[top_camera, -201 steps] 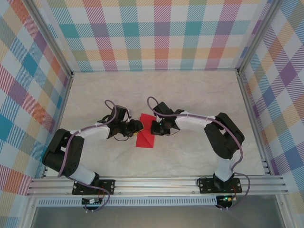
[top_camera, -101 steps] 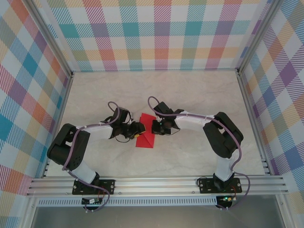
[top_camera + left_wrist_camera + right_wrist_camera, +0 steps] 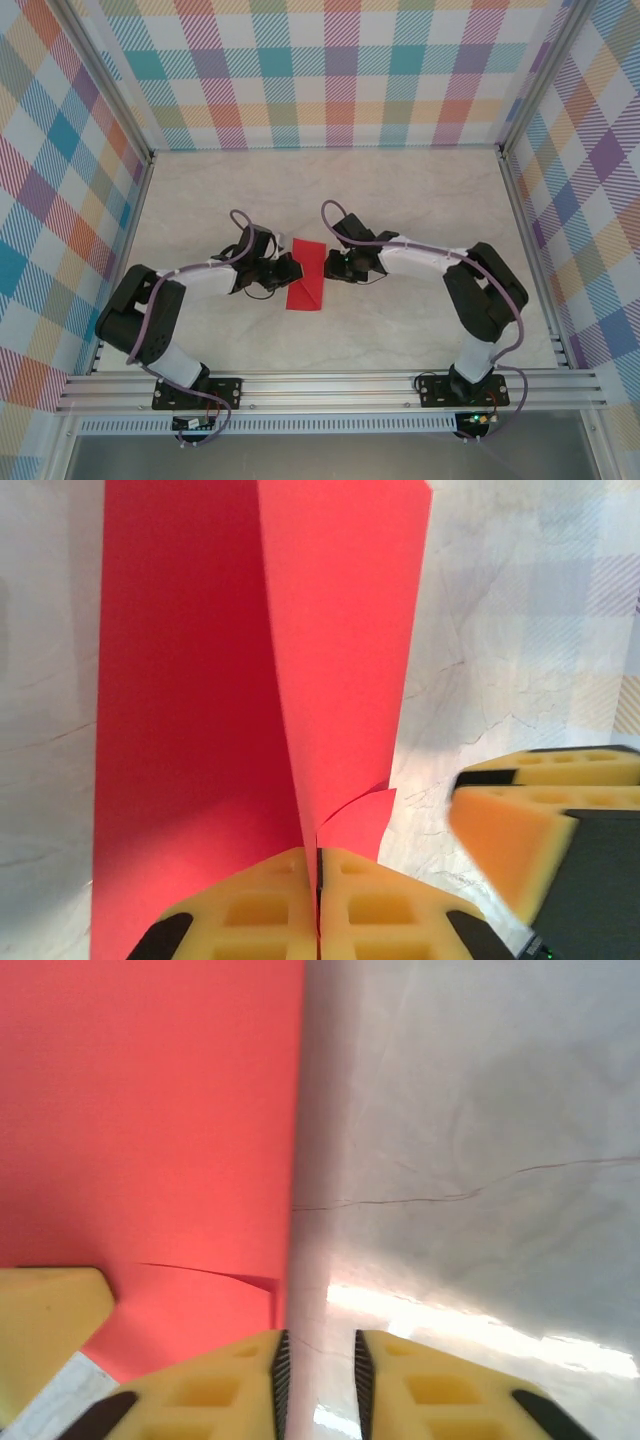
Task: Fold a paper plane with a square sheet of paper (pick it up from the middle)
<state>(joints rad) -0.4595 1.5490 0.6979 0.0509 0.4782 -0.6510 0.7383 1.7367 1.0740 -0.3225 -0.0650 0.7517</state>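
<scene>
A robot lab booth: aluminium frame (image 3: 330,385), plaid walls (image 3: 340,70), marble-look tabletop (image 3: 400,200)

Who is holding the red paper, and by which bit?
The left end effector pinches the red paper about midway along its length, on the raised fold. The right end effector holds nothing.

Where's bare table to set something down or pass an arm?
Bare: far half of the table up to the back wall, and the near strip between red paper and front rail. Crowded: the middle, where the left gripper pinches the paper and the right gripper sits beside it.
</scene>
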